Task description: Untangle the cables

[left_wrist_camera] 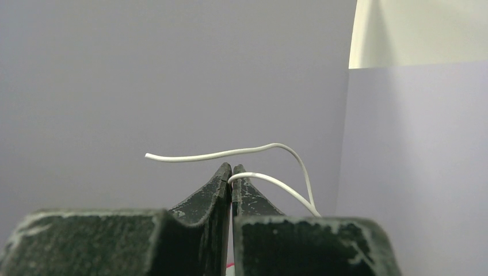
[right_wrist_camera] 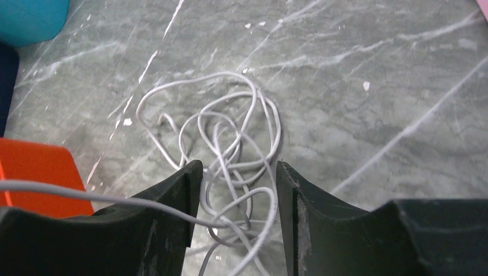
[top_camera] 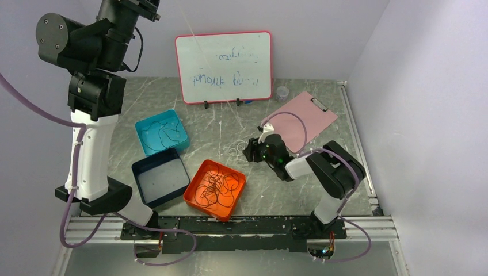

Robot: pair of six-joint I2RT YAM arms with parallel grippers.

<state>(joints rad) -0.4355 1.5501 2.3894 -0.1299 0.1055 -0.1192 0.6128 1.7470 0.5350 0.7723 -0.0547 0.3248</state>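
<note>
No legible text (whiteboard (top_camera: 224,67) scrawl)

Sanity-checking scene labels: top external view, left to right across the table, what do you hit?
White-shelled left arm link → teal square plastic bin → loose pile of thin white cable → pink clipboard.

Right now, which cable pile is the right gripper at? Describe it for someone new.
From the whiteboard, come forward to the table between the orange tray and pink clipboard. The white cable pile lies there, at the open right gripper. The dark cables sit in trays; this one is white and loose.
</note>
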